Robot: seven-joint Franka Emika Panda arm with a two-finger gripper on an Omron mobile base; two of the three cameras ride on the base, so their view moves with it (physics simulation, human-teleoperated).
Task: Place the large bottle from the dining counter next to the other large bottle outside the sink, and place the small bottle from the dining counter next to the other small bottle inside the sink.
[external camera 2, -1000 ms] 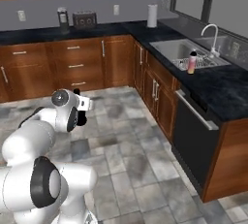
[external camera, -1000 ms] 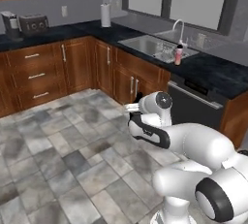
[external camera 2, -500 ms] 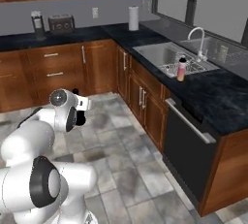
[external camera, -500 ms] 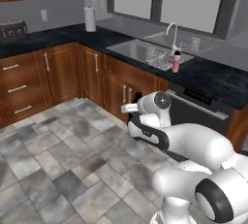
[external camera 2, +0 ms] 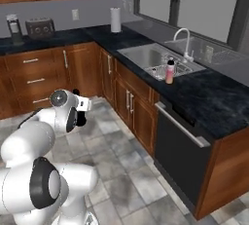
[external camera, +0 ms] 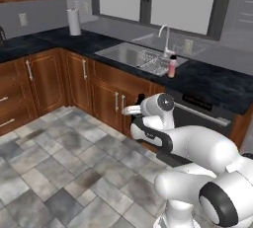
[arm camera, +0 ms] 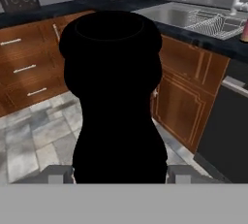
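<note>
In the hand view, the near-black large bottle [arm camera: 114, 97] stands upright between my fingertips [arm camera: 60, 172], and my gripper [arm camera: 118, 173] is shut on it. The arm is folded close to the base, with the hand [external camera: 140, 104] held low in front of the wooden cabinets. The steel sink [external camera: 129, 55] with its curved faucet [external camera: 165, 38] is set in the black counter ahead. The other large bottle [external camera: 172, 66], with a pink-white label, stands on the counter just outside the basin's right end [external camera 2: 169, 71]. The small bottle and the dining counter are out of view.
Brown cabinets [external camera 2: 131, 102] and a black dishwasher front [external camera 2: 177, 151] run below the counter [external camera: 217, 86]. A paper towel roll [external camera 2: 115, 20] stands in the corner and a toaster [external camera 2: 40, 26] at the far left. A dish rack [arm camera: 213, 22] sits in the basin. Tiled floor [external camera: 54, 163] lies open.
The whole scene has shifted as the base drove: the sink and counter are now nearer and more central. The arm keeps the same folded pose with the bottle in its grip.
</note>
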